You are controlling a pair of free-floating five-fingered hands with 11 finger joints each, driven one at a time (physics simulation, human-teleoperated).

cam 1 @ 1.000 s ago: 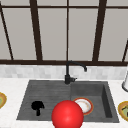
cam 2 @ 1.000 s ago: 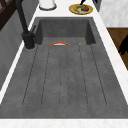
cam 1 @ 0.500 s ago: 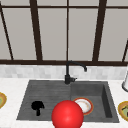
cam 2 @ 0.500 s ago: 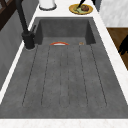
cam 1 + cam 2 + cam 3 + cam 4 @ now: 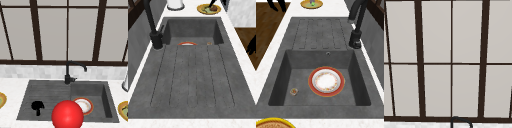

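- Front view: a black hand (image 5: 37,106) is seen low over the sink's (image 5: 45,90) left drainboard; whether its fingers are open cannot be told.
- A red-rimmed plate (image 5: 326,81) lies in the right basin, right of the hand.
- A red ball (image 5: 67,114) is seen nearest the camera.

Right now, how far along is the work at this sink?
Looks done: a red-rimmed plate lies flat in the sink basin. In hand: nothing. The left hand hangs by the counter's front edge, apart from everything. Probably left: the right food plate and the left food plate sit on the counter at either end, untouched, if they are meant for the sink too.
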